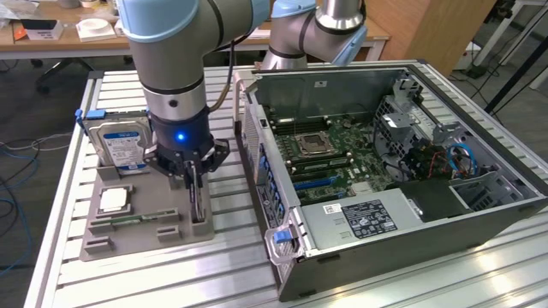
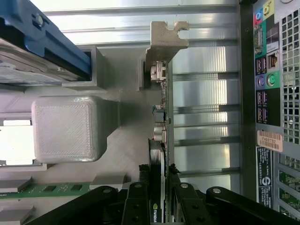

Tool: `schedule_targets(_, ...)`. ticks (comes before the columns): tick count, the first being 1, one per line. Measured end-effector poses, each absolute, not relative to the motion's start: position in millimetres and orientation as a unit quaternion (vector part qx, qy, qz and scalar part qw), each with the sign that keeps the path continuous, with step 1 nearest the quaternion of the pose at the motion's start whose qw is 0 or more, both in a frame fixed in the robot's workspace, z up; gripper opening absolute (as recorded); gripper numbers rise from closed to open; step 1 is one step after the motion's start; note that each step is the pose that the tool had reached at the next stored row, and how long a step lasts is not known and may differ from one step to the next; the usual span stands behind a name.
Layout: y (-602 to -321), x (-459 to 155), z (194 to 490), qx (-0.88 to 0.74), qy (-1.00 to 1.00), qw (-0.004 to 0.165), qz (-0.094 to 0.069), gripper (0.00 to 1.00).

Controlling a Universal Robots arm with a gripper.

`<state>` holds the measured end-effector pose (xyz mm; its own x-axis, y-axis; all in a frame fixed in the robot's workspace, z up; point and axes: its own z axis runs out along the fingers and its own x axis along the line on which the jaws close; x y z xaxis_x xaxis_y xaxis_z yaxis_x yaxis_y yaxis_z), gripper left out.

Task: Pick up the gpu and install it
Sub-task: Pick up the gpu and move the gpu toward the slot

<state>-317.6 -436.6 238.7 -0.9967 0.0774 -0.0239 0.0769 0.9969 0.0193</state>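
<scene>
Between the jaws, the gpu (image 2: 159,140).

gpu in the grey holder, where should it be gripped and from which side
Grip the gpu across its flat faces at the free top edge, coming straight down. It stands on edge in the grey holder, silver bracket at one end; the gripper is closed on it so.

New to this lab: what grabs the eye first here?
The robot's black gripper is closed on a thin graphics card with a silver bracket, standing on edge in a grey plastic holder. On the exterior view's right lies an open black computer case, its green motherboard exposed.
</scene>
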Motion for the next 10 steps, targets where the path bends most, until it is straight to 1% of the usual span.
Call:
schedule_targets(5, -436.6, -317.6, 245.9, 0.039, 0.999, 0.012, 0.009, 0.26)
schedule_targets(10, -433.3, -317.5, 260.2, 0.039, 0.999, 0.012, 0.009, 0.26)
